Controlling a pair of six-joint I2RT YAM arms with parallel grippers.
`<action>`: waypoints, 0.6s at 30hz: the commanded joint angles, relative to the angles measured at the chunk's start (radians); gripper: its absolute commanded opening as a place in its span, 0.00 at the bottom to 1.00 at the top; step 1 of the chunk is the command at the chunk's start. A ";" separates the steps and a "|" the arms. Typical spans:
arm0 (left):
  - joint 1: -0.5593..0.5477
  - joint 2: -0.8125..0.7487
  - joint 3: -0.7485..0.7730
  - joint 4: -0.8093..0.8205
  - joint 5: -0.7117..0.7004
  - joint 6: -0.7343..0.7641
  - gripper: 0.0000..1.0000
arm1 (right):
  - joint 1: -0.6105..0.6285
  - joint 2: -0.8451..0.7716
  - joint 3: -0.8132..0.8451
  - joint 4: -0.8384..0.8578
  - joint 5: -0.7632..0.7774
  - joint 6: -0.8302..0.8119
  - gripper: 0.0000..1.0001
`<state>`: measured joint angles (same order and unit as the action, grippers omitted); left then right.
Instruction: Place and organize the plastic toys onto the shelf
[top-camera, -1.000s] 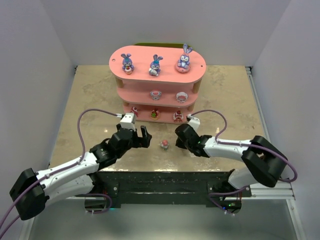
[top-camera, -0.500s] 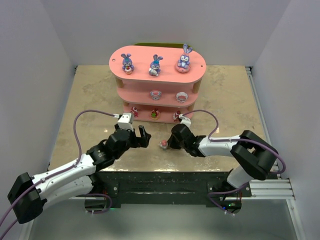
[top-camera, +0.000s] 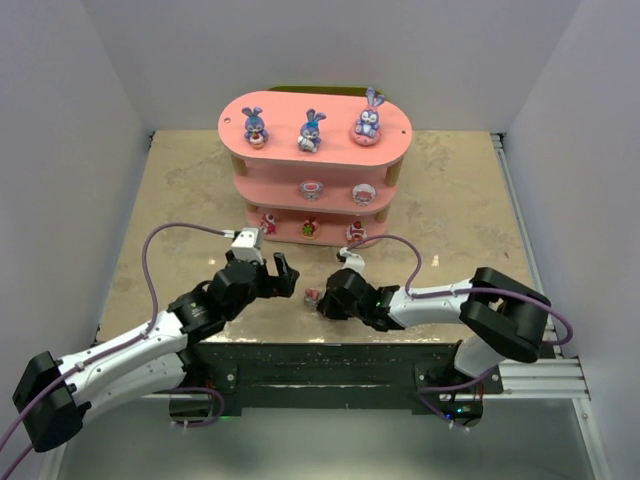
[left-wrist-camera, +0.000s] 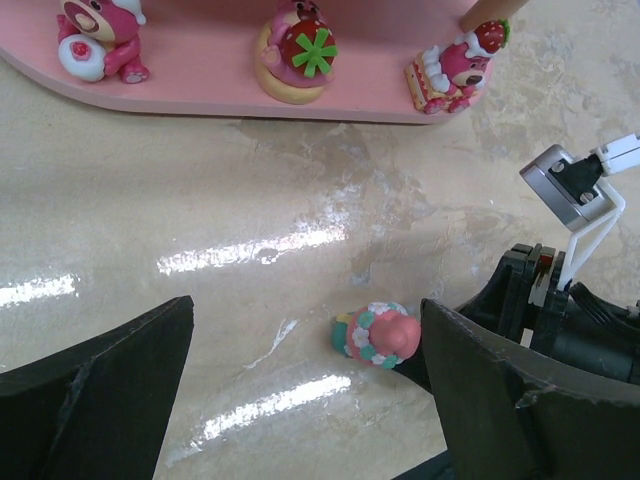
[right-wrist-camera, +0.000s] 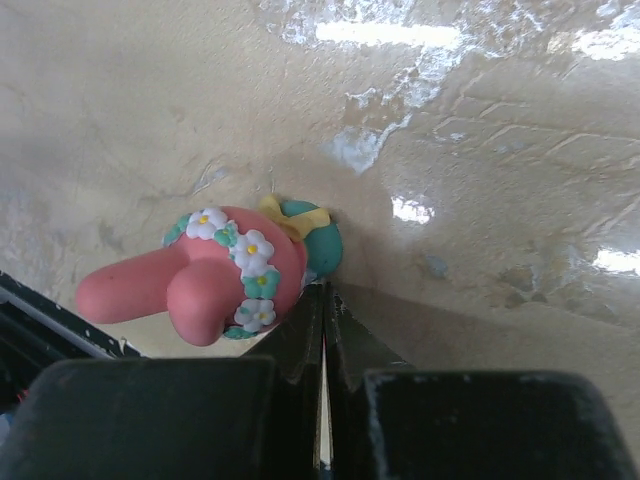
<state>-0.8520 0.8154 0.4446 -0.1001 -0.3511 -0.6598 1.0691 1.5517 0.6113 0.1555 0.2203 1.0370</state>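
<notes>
As the right arm sweeps leftward across the near table, the right gripper (top-camera: 322, 299) arrives at the last loose toy (top-camera: 312, 295), and the toy has slid a little to the left with it. That looks like a nudge, not a pick: in the right wrist view the fingers are pressed together with barely a slit between them, and the pink flower-crowned toy (right-wrist-camera: 235, 280) lies on its side at about 10 o'clock from the tips, touching them or very nearly, not held. The left gripper (top-camera: 283, 274) has barely moved and waits spread wide at 10 o'clock from the toy, which shows on the table between its fingers in its own camera.

Eight figures already stand on the shelf (top-camera: 285, 108), which sits at 12 o'clock from the toy, so this one is all that's left. My read: the right gripper must open before any grasp, or the left takes it.

Glossy beige marbled table (top-camera: 190, 190), strong glare streaks, so likely slippery under a small toy. Plain pale walls close in on three sides.
</notes>
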 joint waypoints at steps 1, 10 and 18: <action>0.004 -0.013 -0.007 -0.010 0.012 -0.017 1.00 | 0.021 0.044 0.024 0.019 0.017 0.028 0.00; 0.002 -0.007 -0.114 0.198 0.182 0.097 1.00 | 0.049 -0.174 -0.059 -0.152 0.172 0.123 0.25; -0.119 0.065 -0.147 0.379 0.152 0.164 1.00 | 0.049 -0.449 -0.156 -0.381 0.296 0.178 0.60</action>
<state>-0.8948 0.8345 0.2829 0.1135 -0.1780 -0.5556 1.1172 1.2053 0.4820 -0.0830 0.3935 1.1721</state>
